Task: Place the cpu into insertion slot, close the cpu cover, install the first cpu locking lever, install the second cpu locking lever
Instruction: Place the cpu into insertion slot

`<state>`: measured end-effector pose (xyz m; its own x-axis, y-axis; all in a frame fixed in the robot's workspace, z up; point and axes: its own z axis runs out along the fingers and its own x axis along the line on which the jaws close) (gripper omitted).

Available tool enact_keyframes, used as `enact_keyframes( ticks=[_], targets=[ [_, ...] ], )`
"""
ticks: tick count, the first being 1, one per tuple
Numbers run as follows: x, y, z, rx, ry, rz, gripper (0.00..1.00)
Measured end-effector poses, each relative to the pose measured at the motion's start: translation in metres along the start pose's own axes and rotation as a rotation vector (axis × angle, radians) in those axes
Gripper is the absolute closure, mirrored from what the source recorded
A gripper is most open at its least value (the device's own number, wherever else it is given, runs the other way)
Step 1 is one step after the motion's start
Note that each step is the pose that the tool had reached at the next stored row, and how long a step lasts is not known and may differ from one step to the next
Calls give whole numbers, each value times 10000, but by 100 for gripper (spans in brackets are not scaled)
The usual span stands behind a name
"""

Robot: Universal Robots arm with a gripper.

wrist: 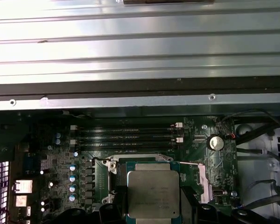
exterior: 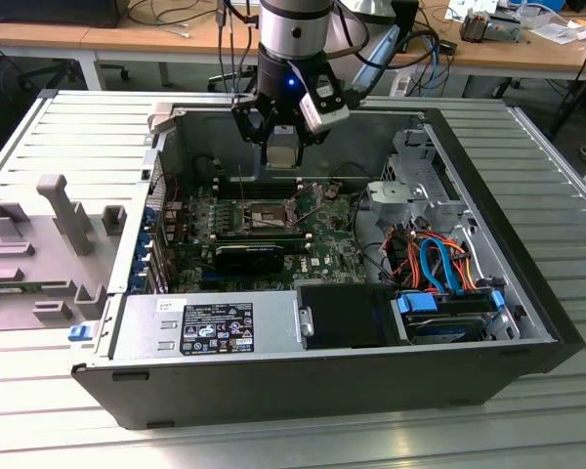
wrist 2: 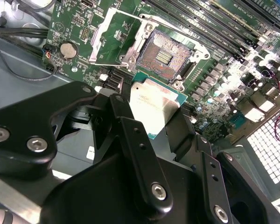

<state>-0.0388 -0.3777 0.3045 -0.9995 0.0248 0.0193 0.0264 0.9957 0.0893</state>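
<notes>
The cpu (wrist 2: 151, 105) hung in the grip above the open computer case (exterior: 273, 381).
The fingers (wrist 2: 122, 111) pinched the cpu by two opposite edges, its silver top facing the second wrist view. It was clear of the green motherboard (wrist 2: 224, 70) and near the insertion slot (wrist 2: 162, 56), not in it. The slot lay bare, its cpu cover (wrist 2: 107, 39) swung open beside it.

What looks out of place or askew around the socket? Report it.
Nothing stands out. The gripper holds the cpu squarely, not yet in the insertion slot. The cpu cover is flipped open beside the slot, which fits this stage.
</notes>
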Motion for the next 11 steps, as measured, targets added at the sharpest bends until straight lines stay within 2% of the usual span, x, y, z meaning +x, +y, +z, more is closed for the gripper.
enact_keyframes(
  ticks=[11],
  targets=[
    [-1, -18, 43, 0, 0, 0, 46]
  ],
)
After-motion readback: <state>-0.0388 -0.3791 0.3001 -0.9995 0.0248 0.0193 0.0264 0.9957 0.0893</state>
